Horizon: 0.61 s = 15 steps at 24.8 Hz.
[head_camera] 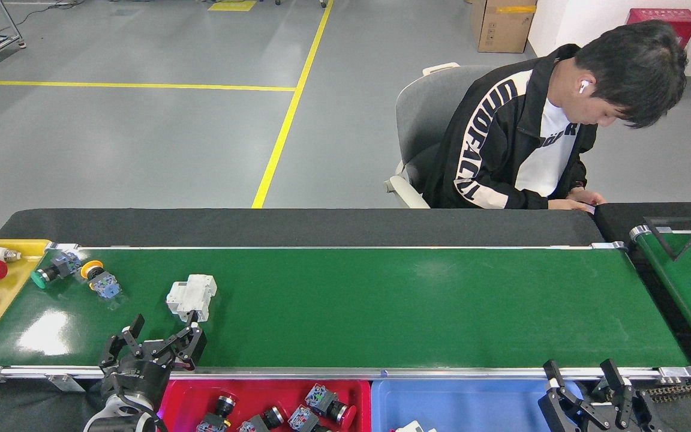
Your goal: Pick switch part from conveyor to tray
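While I watch through the head camera, the biggest thing before me is the conveyor (381,306), its glossy dark-green belt running left to right between silver rails. Behind it a person (537,138) in a black and white jacket sits on a grey chair (426,114), head bent down, hands at the far black edge. At the far right a narrower green belt (690,282) angles off. Below the near rail sit a red tray (177,402), holding several push-button switch parts, and a blue tray (471,405) just beside it to the right. A yellow tray (3,294) lies against the belt's left end with red-capped buttons in it.

On the belt, toward its left end, the white switch part (191,296) lies on its side. Further left, a yellow-capped button (99,279) and a green-capped button (53,270) lie close together, near the belt's end.

My left gripper (162,336) hovers over the near edge of the belt, its fingers spread wide with nothing between them, just in front of the white switch part; I cannot tell if a fingertip touches it. My right gripper (582,375) sits low at the near rail's right end, fingers likewise apart and holding nothing.
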Available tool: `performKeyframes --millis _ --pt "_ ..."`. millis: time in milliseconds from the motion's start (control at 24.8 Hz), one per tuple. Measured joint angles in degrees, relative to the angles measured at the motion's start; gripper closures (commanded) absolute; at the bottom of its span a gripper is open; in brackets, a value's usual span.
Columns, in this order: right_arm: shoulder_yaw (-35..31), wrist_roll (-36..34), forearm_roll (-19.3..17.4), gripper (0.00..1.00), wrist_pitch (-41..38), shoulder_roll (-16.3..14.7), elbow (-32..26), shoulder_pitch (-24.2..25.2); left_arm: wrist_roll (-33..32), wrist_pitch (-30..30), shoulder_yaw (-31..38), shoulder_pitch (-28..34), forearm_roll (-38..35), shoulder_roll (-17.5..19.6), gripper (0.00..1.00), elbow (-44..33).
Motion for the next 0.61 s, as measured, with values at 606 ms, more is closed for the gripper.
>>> performKeyframes --millis 606 --pt "0.0 0.0 0.3 0.01 0.4 0.0 0.0 0.0 0.2 4.6 -0.2 -9.4 -0.7 3.7 0.00 14.2"
